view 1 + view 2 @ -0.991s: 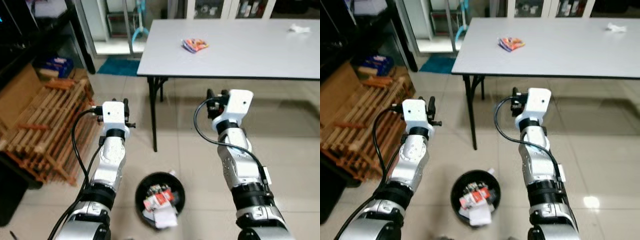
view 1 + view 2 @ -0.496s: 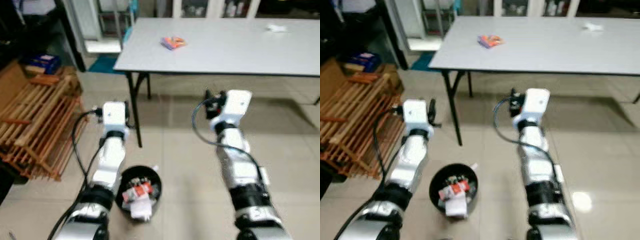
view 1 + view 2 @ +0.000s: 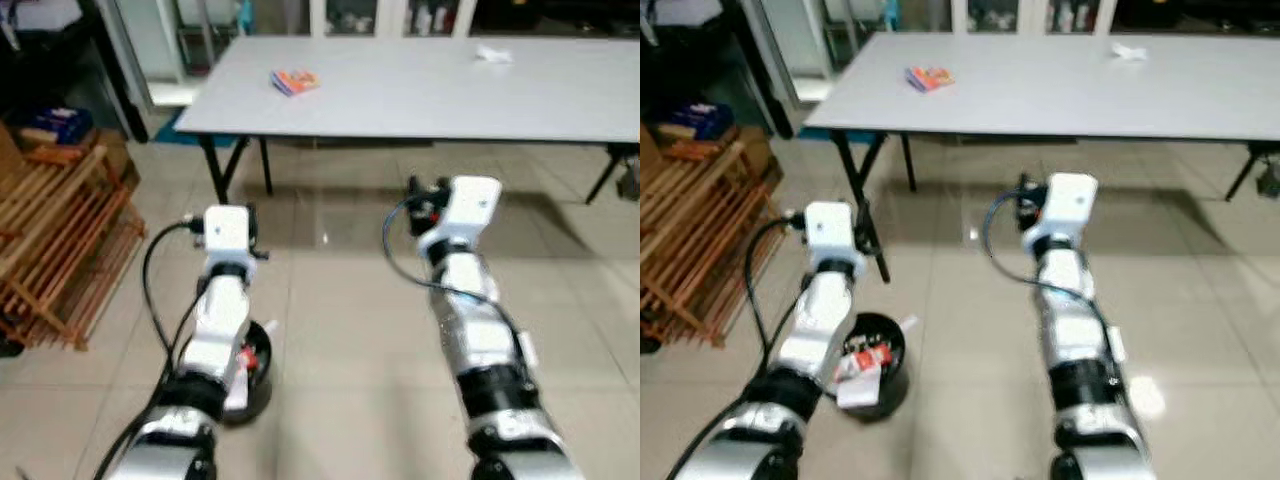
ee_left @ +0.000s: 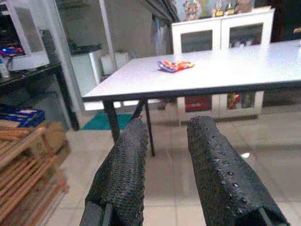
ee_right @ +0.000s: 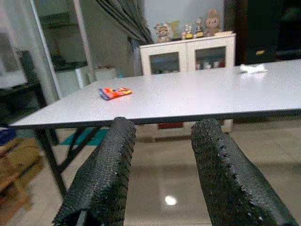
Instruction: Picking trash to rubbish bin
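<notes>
Tiled floor slid by: rubbish bin (image 3: 872, 372) (trash inside) now behind left gripper (image 4: 164, 162); both grippers (image 5: 162, 165) parted, empty.

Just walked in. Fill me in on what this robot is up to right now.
It is on trash pickup, and nothing is being held at the moment. The left end effector and the right end effector are both open and empty, raised in front of the robot and facing the grey table. A colourful wrapper lies near the table's left end and a crumpled white scrap further right. The black rubbish bin, already holding some trash, stands on the floor beside the left arm.
</notes>
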You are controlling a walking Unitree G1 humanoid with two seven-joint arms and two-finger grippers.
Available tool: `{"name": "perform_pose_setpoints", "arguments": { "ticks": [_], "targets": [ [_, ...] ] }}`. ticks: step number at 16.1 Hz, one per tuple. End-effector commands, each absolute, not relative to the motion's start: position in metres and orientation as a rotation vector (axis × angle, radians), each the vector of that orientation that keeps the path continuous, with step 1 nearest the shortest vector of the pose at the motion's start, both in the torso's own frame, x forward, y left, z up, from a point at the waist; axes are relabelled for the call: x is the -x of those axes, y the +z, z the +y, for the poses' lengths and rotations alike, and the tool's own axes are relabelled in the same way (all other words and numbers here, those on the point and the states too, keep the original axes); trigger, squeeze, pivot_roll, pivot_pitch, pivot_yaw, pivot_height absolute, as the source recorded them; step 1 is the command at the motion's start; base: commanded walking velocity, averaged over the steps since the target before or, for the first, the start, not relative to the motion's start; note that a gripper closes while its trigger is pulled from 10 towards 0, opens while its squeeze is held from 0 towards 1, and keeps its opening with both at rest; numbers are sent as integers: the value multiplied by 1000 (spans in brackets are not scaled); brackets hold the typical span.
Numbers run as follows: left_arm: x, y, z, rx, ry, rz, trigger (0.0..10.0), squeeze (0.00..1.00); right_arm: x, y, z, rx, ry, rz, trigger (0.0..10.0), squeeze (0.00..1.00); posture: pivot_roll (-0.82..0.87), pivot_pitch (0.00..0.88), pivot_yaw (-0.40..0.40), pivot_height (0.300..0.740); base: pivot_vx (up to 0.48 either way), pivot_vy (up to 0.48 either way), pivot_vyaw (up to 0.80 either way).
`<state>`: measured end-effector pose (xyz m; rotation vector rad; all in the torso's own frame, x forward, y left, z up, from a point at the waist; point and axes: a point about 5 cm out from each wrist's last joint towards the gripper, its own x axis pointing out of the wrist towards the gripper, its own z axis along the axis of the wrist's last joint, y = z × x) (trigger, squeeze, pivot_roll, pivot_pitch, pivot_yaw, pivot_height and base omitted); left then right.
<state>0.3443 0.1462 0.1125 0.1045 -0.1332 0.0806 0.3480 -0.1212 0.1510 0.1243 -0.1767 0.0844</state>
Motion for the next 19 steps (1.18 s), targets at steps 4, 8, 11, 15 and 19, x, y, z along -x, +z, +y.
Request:
{"name": "perform_pose_setpoints", "arguments": {
  "ticks": [4, 8, 11, 15, 19],
  "targets": [
    [-346, 118, 143, -85, 66, -150, 10000, 0, -350, 155, -124, -121, 82, -179, 10000, 0, -5, 0, 80, 740, 0, -240, 0],
    [-346, 120, 139, -71, 45, -160, 10000, 0, -350, 155, -123, -122, 85, -178, 10000, 0, -6, 0, 81, 740, 0, 0, 0],
    [-347, 119, 141, -64, 51, -147, 10000, 0, -350, 155, -123, -122, 88, -178, 10000, 0, -5, 0, 80, 740, 0, 0, 0],
    [-346, 119, 142, -66, 51, -141, 10000, 0, -349, 155, -121, -98, 97, -175, 10000, 0, -5, 0, 80, 740, 385, 0, 0],
    [-347, 118, 142, -66, 52, -136, 10000, 0, -350, 155, -120, -80, 102, -176, 10000, 0, -3, 0, 79, 740, 386, 0, 223]
  ]
}}
